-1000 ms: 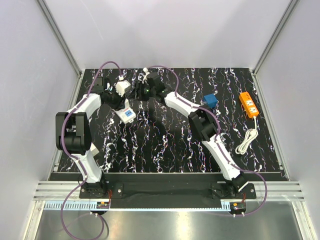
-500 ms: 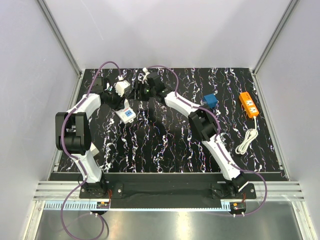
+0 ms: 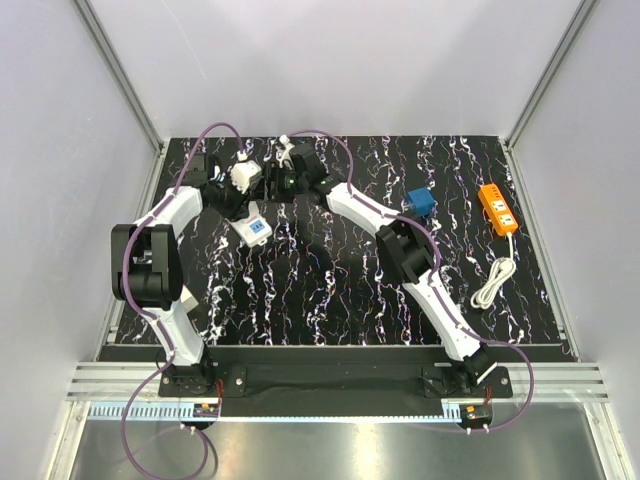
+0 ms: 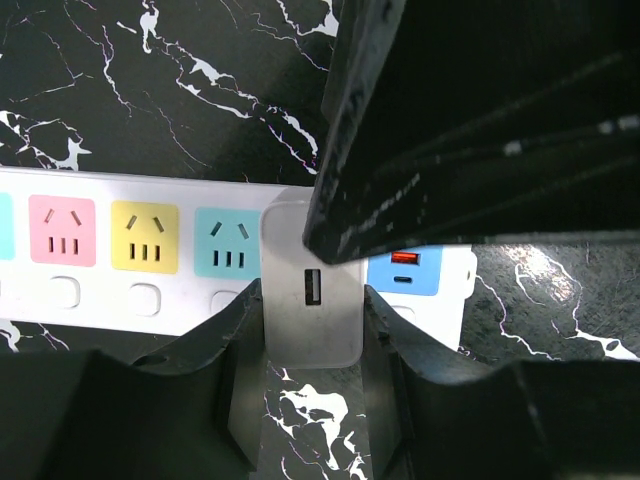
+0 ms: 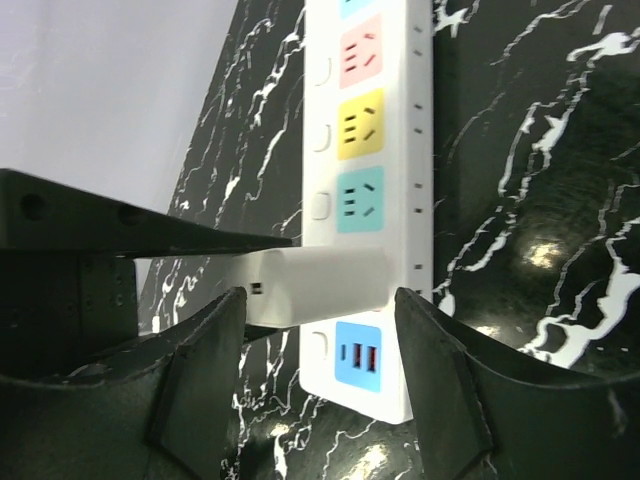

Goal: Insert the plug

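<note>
Plug (image 4: 310, 290) looked seated in the power strip (image 4: 100, 310), between the teal socket (image 4: 228, 242) and the blue USB block (image 4: 415, 272), at the table's (image 3: 330, 290) far-left end, so I'd call this the seat-and-release step. Left gripper (image 4: 310, 318) was part-closed, pinching the plug's sides. Right gripper (image 5: 320, 300) gripped nothing I could see, jaws spread wide astride the plug. Next: confirm it's fully home, then lift off straight without dragging the strip.

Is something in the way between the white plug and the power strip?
Nothing I can see. The white plug already sits right against the power strip, between its teal socket and its blue part.
</note>
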Available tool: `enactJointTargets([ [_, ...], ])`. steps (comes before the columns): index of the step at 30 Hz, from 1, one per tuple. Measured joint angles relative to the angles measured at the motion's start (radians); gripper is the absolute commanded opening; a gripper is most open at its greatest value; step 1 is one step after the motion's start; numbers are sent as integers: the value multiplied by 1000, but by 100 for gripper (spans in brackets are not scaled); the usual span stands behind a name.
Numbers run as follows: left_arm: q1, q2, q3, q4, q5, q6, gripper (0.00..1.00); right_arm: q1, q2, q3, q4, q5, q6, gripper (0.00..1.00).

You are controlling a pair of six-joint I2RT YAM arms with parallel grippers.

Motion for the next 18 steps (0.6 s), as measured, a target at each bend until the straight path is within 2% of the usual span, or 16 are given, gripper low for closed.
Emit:
enactJointTargets([
  [12, -7, 0, 2, -1, -10, 0, 5, 8, 0, 13, -10, -39, 10, 59],
  [18, -8, 0, 2, -2, -13, 1, 7, 23, 16, 51, -82, -32, -31, 56],
])
